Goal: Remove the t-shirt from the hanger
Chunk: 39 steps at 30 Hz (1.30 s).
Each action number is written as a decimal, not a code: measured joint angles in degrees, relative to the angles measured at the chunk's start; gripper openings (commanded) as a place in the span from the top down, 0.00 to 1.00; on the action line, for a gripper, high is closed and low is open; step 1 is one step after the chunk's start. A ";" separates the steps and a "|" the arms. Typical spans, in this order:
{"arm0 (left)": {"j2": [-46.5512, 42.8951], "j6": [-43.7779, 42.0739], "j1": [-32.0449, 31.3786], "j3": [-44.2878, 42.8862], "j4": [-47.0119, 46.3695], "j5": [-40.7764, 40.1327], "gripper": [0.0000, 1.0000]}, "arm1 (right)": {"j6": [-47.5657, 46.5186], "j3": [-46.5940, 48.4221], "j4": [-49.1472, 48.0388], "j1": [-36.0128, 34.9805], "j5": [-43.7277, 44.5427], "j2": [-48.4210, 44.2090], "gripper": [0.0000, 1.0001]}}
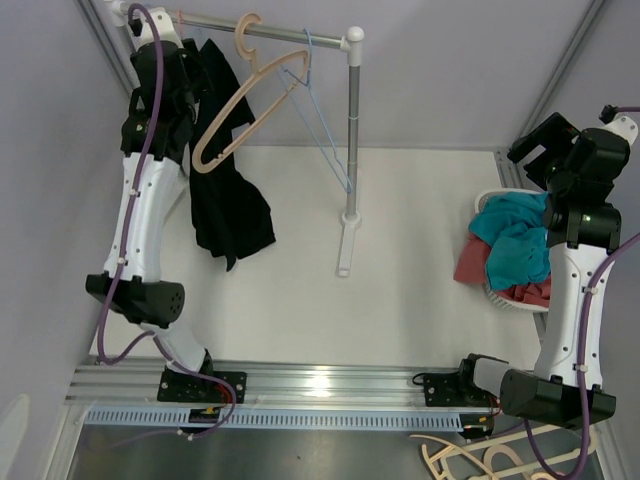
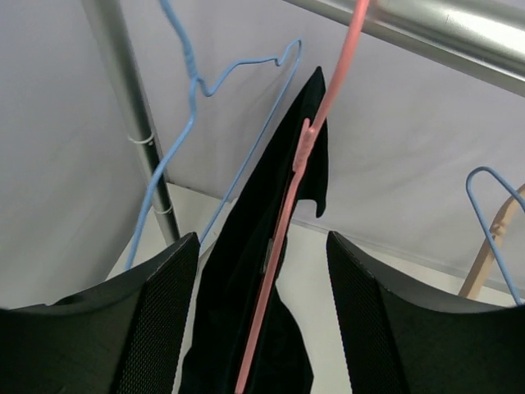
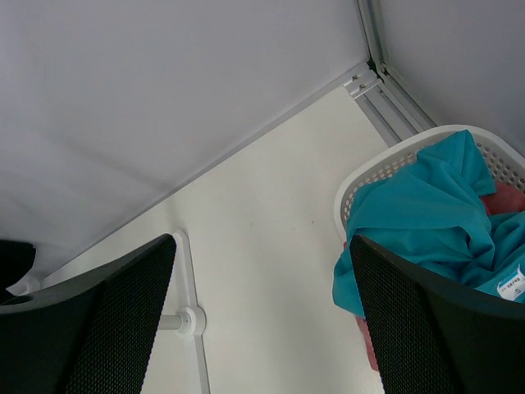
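— Left gripper [image 2: 262, 246], how did it stand?
— Spread wide, gripping nothing; the black t-shirt [image 1: 232, 205] hung between its fingers on the pink hanger [image 2: 277, 238].
— And the right gripper [image 3: 262, 242]?
— Likewise spread and empty, above the table [image 3: 262, 164] beside the basket [image 3: 369, 176].

On the rail [image 1: 220, 22], the t-shirt [image 1: 228, 190] hangs on its hanger [image 2: 283, 222] well left of the rack's upright pole [image 1: 352, 130]. A wooden hanger [image 1: 262, 66] hangs between shirt and pole, a wire hanger [image 1: 308, 62] just beside the pole. Far right of the pole, at the table's [image 1: 400, 250] edge, a basket [image 1: 512, 304] holds heaped clothes [image 1: 515, 240], some spilling over its pole-side rim.
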<state>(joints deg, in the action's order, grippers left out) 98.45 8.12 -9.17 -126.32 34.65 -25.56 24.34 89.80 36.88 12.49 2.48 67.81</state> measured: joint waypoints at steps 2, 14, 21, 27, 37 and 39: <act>1.95 0.02 0.15 -1.75 0.37 0.70 0.33 | 0.00 0.00 -0.28 0.00 0.00 0.11 0.08; 10.38 1.92 1.14 -9.60 2.78 2.99 0.84 | -0.46 -0.02 -1.68 -0.31 0.09 1.73 0.08; 11.54 2.86 1.66 -12.00 3.80 3.82 0.99 | -0.63 -0.11 -2.01 -0.44 0.09 1.73 0.08; 10.91 4.31 2.12 -12.85 5.25 6.93 0.99 | -0.85 -0.11 -1.99 -1.25 0.15 1.66 0.08; -2.84 3.85 -2.08 -10.05 3.56 5.81 0.99 | -1.07 -0.11 -1.84 -4.13 0.26 1.33 0.08; -6.01 3.89 -2.89 -9.29 3.30 5.11 0.99 | -1.09 -0.11 -1.42 -5.22 0.26 1.11 0.08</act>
<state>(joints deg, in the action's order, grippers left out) 92.44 12.01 -12.05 -135.61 37.95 -20.45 23.24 89.69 35.46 7.27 2.74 68.93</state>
